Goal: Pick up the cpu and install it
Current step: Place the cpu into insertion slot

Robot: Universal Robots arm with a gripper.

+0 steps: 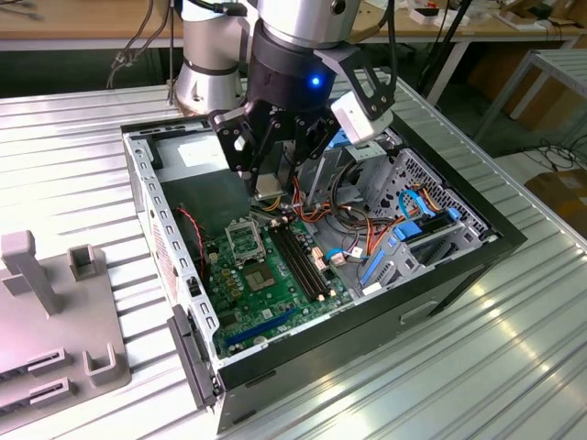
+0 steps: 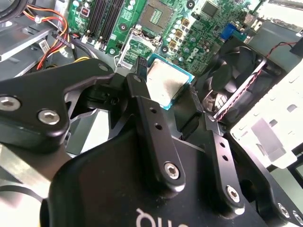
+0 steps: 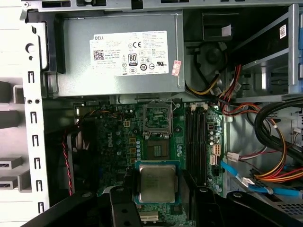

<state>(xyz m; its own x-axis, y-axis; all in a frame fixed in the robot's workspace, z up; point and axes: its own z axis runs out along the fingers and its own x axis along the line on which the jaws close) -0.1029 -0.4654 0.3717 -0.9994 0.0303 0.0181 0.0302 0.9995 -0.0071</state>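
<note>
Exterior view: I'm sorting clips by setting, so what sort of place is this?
Probably a robotics lab or workshop: an open computer case sits on a ribbed metal table, wooden workbenches stand behind, and the gripper holds the cpu over the motherboard.

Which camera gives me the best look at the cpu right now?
First wrist view: the cpu faces the camera squarely, its whole top visible, held in the gripper. Second wrist view shows it slanted, one edge hidden by the gripper. Exterior view shows it small, a pale square between the gripper's fingers.

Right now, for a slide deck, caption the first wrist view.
End effector grips the cpu over the green motherboard, apart from the metal-framed socket.
</note>
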